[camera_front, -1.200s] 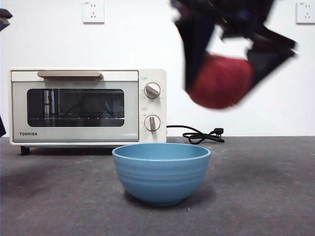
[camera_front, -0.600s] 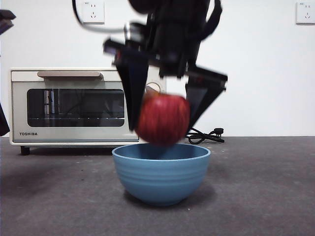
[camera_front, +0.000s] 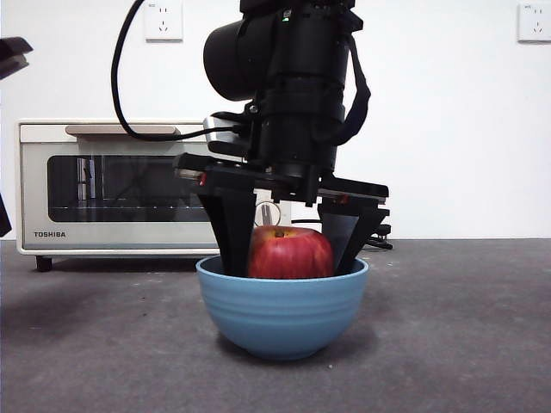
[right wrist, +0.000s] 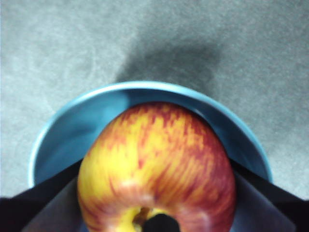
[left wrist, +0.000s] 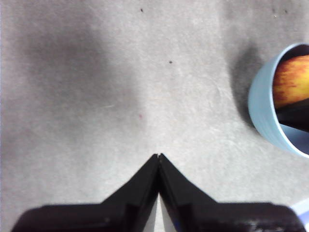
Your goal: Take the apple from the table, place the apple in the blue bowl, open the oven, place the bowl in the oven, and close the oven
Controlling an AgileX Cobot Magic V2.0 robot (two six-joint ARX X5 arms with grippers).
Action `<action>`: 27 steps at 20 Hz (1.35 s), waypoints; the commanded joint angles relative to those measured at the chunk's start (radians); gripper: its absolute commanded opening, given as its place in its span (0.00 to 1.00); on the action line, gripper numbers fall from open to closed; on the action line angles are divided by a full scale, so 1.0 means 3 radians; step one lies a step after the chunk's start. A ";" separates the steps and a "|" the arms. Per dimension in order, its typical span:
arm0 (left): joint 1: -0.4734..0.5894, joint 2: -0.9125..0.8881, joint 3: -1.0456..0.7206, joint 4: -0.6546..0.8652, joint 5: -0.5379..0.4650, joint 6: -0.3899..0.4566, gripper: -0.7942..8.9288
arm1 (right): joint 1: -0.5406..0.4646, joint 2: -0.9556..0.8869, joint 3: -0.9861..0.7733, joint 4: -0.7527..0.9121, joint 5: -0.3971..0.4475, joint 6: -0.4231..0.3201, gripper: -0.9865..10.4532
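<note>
The red apple [camera_front: 291, 254] sits low inside the blue bowl [camera_front: 282, 314], with only its top showing above the rim. My right gripper [camera_front: 293, 267] reaches down into the bowl from above and is shut on the apple, one black jaw on each side. In the right wrist view the yellow-streaked apple [right wrist: 154, 164] fills the bowl [right wrist: 63, 130] between my fingers [right wrist: 43, 198]. My left gripper [left wrist: 158, 155] hangs shut and empty over the grey table [left wrist: 96, 96], left of the bowl [left wrist: 260, 106]. The oven [camera_front: 146, 185] stands closed at the back left.
A black cord [camera_front: 379, 234] lies on the table behind the bowl, right of the oven. The waiting arm shows as a black tip [camera_front: 10, 47] at the top left corner. A white wall with sockets [camera_front: 164, 19] stands behind.
The right gripper carried the apple from high on the right, leftward and down into the bowl. The bowl and the oven have not moved; the left arm has moved slightly.
</note>
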 commanded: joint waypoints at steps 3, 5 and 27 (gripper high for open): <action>-0.0009 0.0006 -0.0008 0.0024 0.0071 0.0017 0.08 | 0.0025 0.0031 0.0014 0.0006 -0.0009 -0.0029 0.48; -0.0009 0.0006 -0.0008 0.0024 0.0071 0.0017 0.08 | 0.0028 0.0031 0.0014 0.0009 -0.0009 -0.0028 0.56; 0.0132 0.0006 0.0291 0.0350 0.0048 0.0104 0.08 | 0.0178 -0.0443 0.0944 -0.0913 0.0089 -0.0411 0.55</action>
